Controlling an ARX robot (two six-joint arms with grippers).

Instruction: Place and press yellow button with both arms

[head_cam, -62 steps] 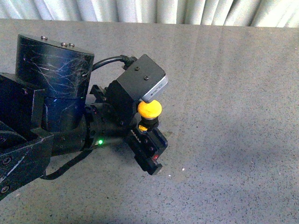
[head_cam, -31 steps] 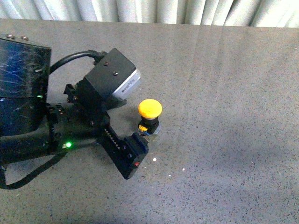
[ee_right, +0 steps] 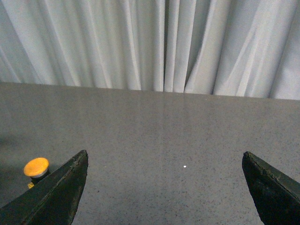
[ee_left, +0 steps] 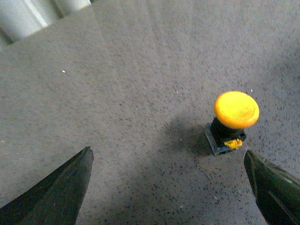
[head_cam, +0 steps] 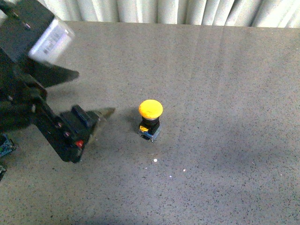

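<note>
The yellow button [head_cam: 150, 110] stands upright on the grey table [head_cam: 225, 84], free of both grippers. My left gripper [head_cam: 93, 124] is open and empty, well to the left of the button and apart from it. In the left wrist view the button [ee_left: 236, 110] sits ahead and off to one side of the gripper [ee_left: 168, 157], close beyond one open fingertip [ee_left: 274, 187]. My right gripper [ee_right: 164, 159] is open and empty over bare table. The button [ee_right: 36, 167] shows small beside one of its fingers [ee_right: 61, 197]. The right arm is out of the front view.
White pleated curtains [head_cam: 187, 11] hang behind the table's far edge, and also show in the right wrist view [ee_right: 164, 42]. Small white specks [head_cam: 155, 161] lie on the table in front of the button.
My left arm has drawn back to the left, away from the button. The button, between the jaws a second ago, now stands alone in the same spot.
</note>
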